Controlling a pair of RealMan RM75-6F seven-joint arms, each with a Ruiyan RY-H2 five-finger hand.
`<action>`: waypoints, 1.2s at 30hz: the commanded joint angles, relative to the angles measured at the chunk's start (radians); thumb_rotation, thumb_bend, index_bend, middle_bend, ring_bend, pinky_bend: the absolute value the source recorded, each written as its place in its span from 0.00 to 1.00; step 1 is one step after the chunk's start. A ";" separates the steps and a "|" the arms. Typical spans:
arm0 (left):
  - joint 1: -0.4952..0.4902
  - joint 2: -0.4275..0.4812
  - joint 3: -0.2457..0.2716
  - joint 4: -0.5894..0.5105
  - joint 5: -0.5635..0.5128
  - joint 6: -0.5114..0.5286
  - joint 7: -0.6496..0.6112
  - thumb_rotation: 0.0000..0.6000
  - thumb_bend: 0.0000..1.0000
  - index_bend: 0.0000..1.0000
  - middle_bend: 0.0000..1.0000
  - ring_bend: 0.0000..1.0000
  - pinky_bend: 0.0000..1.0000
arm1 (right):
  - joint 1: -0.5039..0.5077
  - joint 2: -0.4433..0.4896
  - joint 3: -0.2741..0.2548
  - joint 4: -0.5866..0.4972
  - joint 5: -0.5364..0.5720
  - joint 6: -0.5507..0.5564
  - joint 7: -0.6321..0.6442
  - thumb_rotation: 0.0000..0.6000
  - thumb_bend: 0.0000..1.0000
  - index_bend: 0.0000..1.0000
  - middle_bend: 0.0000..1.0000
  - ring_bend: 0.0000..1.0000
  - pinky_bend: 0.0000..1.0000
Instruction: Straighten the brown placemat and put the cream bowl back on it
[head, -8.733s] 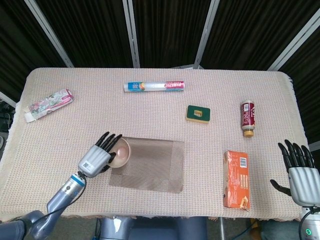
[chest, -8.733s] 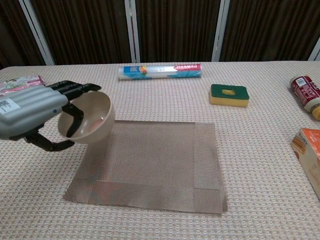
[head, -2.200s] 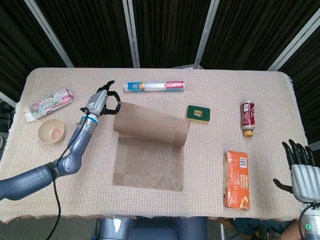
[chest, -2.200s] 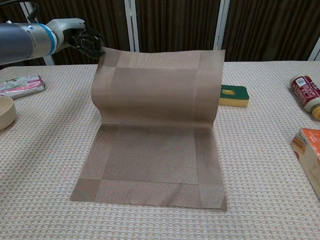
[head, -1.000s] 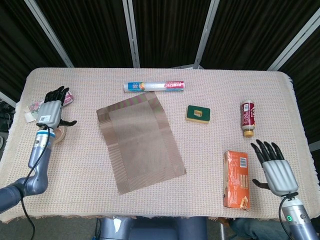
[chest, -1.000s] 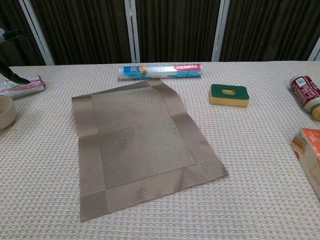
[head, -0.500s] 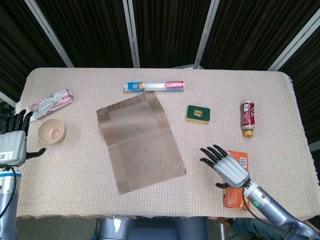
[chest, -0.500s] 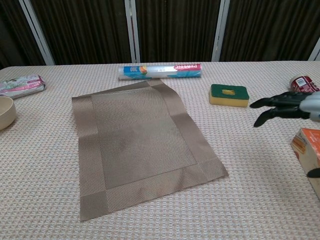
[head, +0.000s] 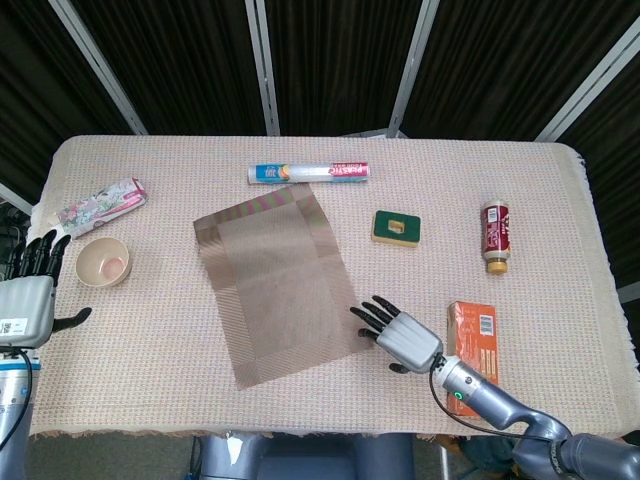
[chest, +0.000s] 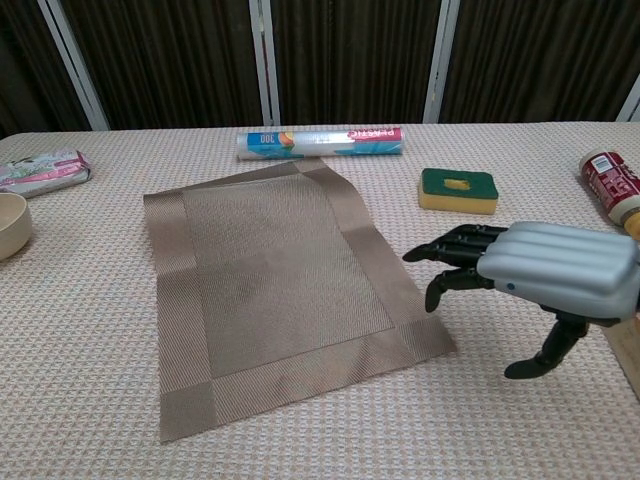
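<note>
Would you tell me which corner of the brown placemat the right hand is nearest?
The near right corner of the brown placemat: the right hand hovers open beside it, while the other three corners lie further left or back.

Roll (head: 308, 173), sponge (head: 396, 227), bottle (head: 494, 237), orange box (head: 475, 345), packet (head: 98, 205).

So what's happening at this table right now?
The brown placemat lies unfolded but skewed on the table. The right hand, empty with fingers spread, reaches toward its near right corner. The cream bowl sits off the mat at the table's left side, beside the open left hand. The bowl is not yet back on the mat.
</note>
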 joint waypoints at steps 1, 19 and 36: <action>0.003 0.001 -0.003 0.004 0.004 -0.002 -0.005 1.00 0.05 0.00 0.00 0.00 0.00 | 0.013 -0.028 0.006 0.023 0.004 0.009 -0.014 1.00 0.06 0.28 0.00 0.00 0.00; 0.021 -0.008 -0.024 0.020 0.013 -0.034 -0.004 1.00 0.05 0.00 0.00 0.00 0.00 | 0.051 -0.151 0.012 0.166 0.082 -0.002 -0.029 1.00 0.07 0.28 0.00 0.00 0.00; 0.030 -0.009 -0.043 0.032 0.010 -0.062 -0.010 1.00 0.06 0.00 0.00 0.00 0.00 | 0.084 -0.188 0.028 0.169 0.122 0.017 -0.020 1.00 0.12 0.28 0.01 0.00 0.00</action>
